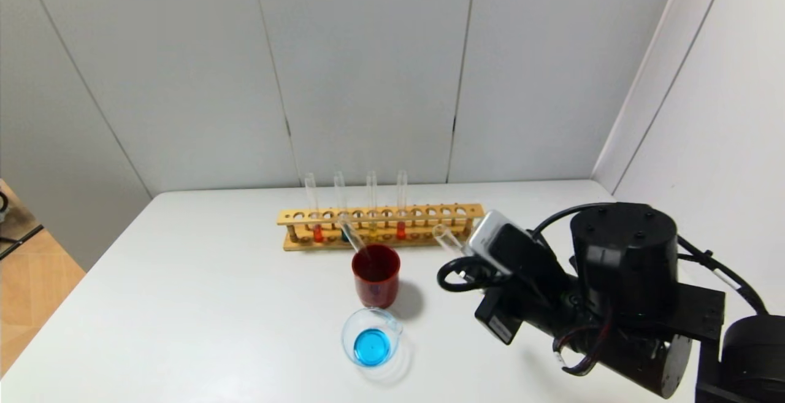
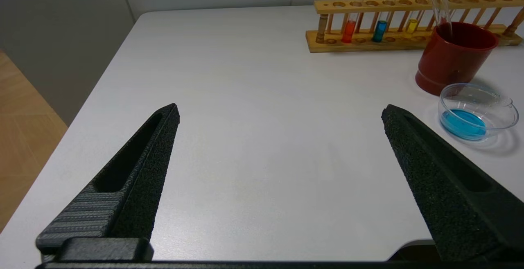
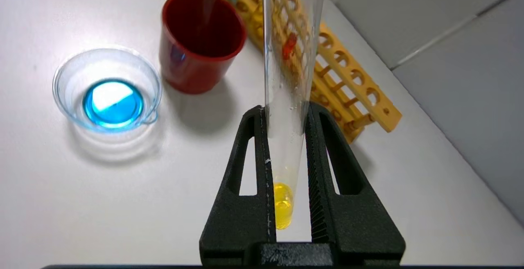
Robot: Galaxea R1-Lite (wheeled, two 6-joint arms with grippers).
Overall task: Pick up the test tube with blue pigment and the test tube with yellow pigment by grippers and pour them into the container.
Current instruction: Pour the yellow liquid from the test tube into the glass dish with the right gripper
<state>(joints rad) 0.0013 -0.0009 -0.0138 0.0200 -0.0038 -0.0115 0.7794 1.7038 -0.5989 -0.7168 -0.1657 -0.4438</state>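
My right gripper (image 3: 285,109) is shut on the test tube with yellow pigment (image 3: 282,203), gripped low with the yellow liquid between the fingers. It hangs above the table to the right of the red cup; the tube's open end shows in the head view (image 1: 444,237). The container (image 1: 372,341), a clear beaker, holds blue liquid and stands in front of the red cup. A test tube with blue pigment (image 2: 379,30) stands in the wooden rack (image 1: 472,211). My left gripper (image 2: 280,108) is open and empty over bare table, left of the rack.
The dark red cup (image 1: 375,280) stands between rack and beaker with an empty tube (image 2: 442,7) leaning in it. The rack also holds two red-liquid tubes (image 1: 402,228) and another yellow one (image 2: 411,25). Walls stand close behind and on the right.
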